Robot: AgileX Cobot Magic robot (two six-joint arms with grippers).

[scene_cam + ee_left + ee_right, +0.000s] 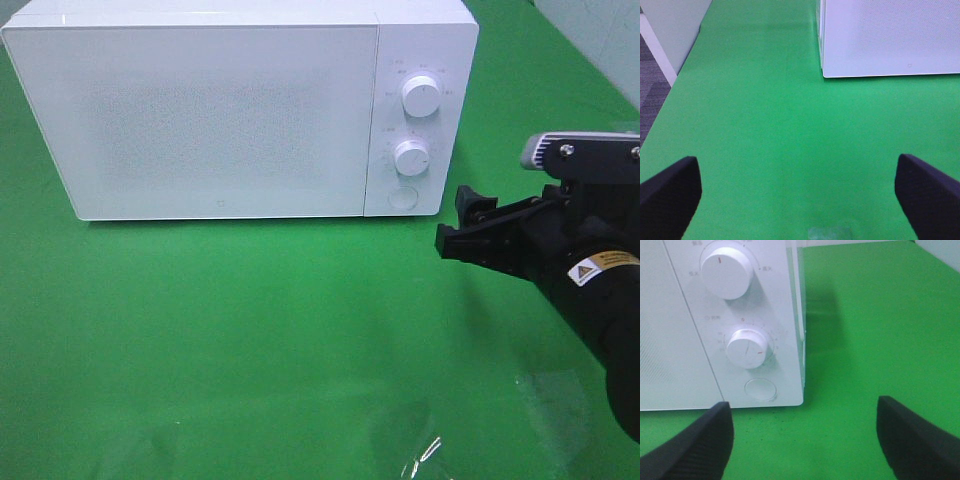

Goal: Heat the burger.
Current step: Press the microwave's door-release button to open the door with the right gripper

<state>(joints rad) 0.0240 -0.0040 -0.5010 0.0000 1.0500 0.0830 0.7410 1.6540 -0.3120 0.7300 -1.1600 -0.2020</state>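
Ringing both dials (726,270), small lettering is illegible.

**All in black, trimmed in grey**

The bulky matte-black right arm (590,310) wears a white sticker (598,268) with a yellow warning triangle, and a grey metal bracket (585,142) fixed by round screws (567,149). The black right gripper (455,222) has finely ribbed fingers (700,445). The left gripper (796,167) is equally dark.

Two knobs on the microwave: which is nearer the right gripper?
The lower knob, just above the round button; the upper knob sits higher, farther from the right gripper.
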